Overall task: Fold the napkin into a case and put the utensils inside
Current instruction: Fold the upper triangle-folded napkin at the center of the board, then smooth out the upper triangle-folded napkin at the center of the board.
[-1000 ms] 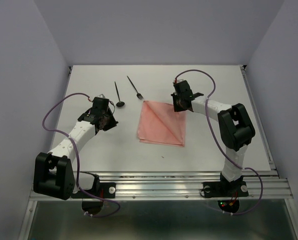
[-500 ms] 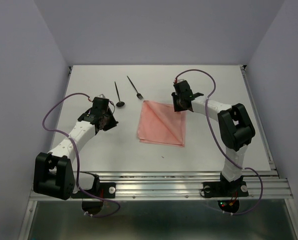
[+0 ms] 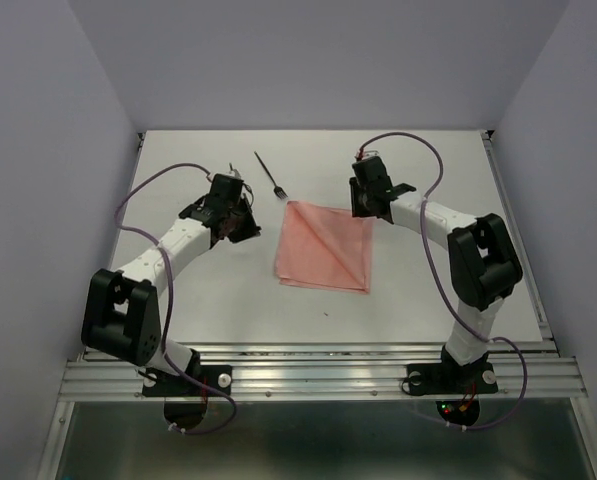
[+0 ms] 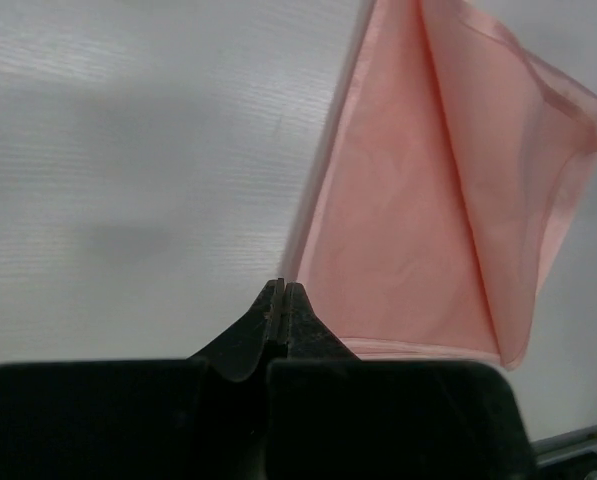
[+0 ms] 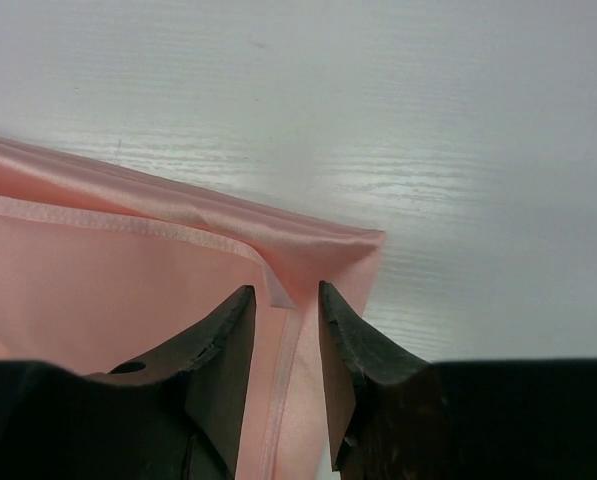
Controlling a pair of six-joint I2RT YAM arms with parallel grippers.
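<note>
White table — fork lies diagonal, tines toward napkin.

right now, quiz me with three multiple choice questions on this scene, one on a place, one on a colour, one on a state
1. Relative to the napkin, the fork lies: A on top of it; B on the table beyond its far left corner; C tucked inside it.
2. The napkin is: A blue; B pale pink; C white.
3. The left gripper is: A wide open; B shut on the fork; C shut, holding nothing.
Answers: B, the top view shows the fork on bare table; B, it looks pink in every view; C, its wrist view shows the jaws pressed together with nothing between.
</note>
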